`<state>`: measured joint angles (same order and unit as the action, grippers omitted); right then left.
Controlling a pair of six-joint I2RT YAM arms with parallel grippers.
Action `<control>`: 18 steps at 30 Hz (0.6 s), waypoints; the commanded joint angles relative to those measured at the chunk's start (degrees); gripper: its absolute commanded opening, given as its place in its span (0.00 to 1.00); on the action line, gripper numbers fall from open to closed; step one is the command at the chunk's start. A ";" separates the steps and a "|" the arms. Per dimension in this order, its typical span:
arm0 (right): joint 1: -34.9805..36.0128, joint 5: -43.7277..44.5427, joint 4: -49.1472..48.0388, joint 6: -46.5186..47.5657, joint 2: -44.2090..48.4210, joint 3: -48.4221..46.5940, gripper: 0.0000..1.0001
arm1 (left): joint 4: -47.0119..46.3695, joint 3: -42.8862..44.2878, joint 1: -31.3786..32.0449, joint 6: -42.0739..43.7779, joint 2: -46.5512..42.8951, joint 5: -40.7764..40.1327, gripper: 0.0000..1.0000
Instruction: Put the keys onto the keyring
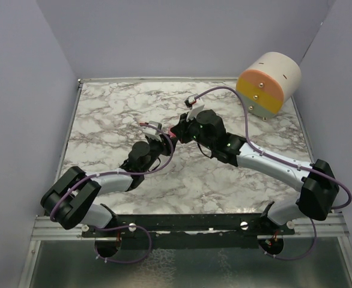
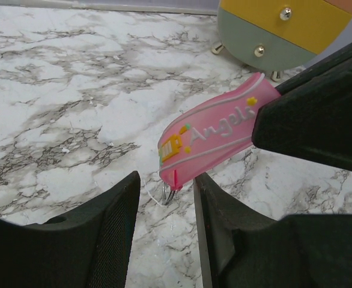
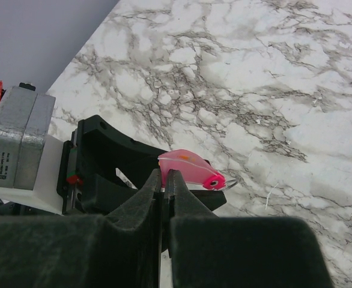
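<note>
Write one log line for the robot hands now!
right gripper: shut on keyring | left gripper: open, by its ring end

Pink rubbery keyring with a metal ring, matt black plastic left gripper, smooth marble-patterned table.

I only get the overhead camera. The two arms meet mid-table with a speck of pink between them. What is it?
Observer: The left wrist camera shows a flat pink keyring tag with white lettering and a small metal ring at its lower end.
Operator: Who is holding it?
Observer: In the right wrist view, the right gripper is shut on it.
Operator: And the left arm?
Observer: The left gripper is open, and the tag's ring end sits between its fingers. I cannot tell whether they touch it.
</note>
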<state>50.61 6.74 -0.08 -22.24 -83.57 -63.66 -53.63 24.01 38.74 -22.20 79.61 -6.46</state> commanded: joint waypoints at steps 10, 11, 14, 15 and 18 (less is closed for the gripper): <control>-0.16 -2.38 -0.10 0.05 1.98 0.28 0.01 | -4.69 0.80 0.46 0.85 1.97 1.18 0.43; -0.16 -2.43 -0.10 0.07 1.93 0.29 0.01 | -4.73 0.92 0.46 0.89 2.08 1.18 0.43; -0.16 -2.44 -0.09 0.01 1.99 0.37 0.01 | -4.91 1.05 0.46 0.77 2.40 1.35 0.43; -0.16 -2.44 -0.05 0.05 2.01 0.38 0.01 | -4.91 1.12 0.46 0.75 2.54 1.44 0.43; -0.20 -2.55 0.03 0.07 1.99 0.47 0.01 | -5.06 1.19 0.46 0.79 2.76 1.41 0.42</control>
<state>50.61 5.58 -0.08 -22.24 -83.55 -63.66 -56.12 24.01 38.76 -21.91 81.76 -6.22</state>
